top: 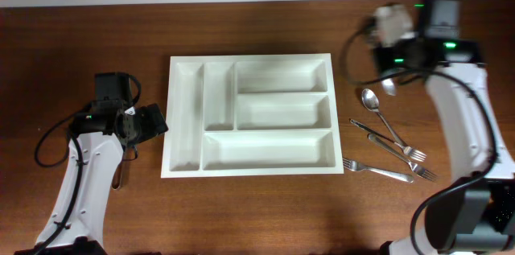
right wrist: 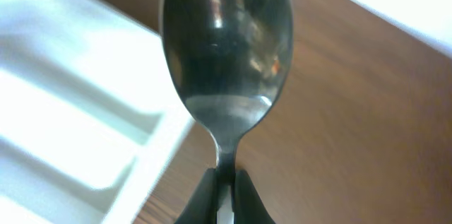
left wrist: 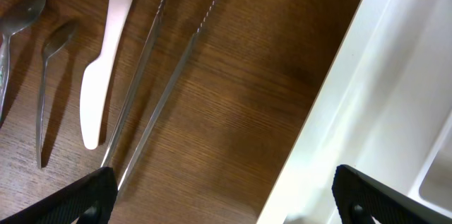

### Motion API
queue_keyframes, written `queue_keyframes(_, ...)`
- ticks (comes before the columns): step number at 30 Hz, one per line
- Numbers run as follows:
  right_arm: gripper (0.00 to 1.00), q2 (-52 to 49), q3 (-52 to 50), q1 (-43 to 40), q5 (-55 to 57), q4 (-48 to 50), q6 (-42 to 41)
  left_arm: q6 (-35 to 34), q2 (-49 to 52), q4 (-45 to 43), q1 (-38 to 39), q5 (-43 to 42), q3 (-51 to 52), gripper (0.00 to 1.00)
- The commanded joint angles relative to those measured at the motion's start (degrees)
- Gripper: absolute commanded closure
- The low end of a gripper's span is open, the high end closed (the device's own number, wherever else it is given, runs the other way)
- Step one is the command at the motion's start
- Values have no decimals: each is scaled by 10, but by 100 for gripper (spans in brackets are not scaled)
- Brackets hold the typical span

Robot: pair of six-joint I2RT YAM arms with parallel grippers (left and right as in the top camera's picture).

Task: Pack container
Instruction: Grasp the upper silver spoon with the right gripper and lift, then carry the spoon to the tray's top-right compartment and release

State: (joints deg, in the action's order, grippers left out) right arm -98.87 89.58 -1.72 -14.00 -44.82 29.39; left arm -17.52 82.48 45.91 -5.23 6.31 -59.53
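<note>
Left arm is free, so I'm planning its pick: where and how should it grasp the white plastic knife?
By the wide handle, from above, left end effector closing across its width. The white plastic knife lies flat, and its handle sits clear of the metal tongs crowding the blade.

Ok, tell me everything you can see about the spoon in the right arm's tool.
The spoon is shiny metal: a dark, reflective oval bowl narrowing to a thin neck. The right tool is shut on that neck, hiding the handle. The bowl points away from the tool, over the brown table beside the white container. Nothing else visibly touches it.
</note>
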Motion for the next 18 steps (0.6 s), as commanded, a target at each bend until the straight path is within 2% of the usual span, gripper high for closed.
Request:
queue_keyframes(1,96,-2,7,77,-48,6,173,7,2,0,-2,6,-11,1)
queue_keyframes(4,96,-27,7,133,-49,14,281,7,2,0,-2,6,-11,1)
queue_keyframes(6,96,-48,7,160,-49,30,322,7,2,0,-2,6,-11,1)
queue_keyframes(10,96,-95,7,188,-47,82,334,7,2,0,-2,6,-11,1)
queue_keyframes(18,96,-184,7,189,-47,152,334,7,2,0,-2,6,-11,1)
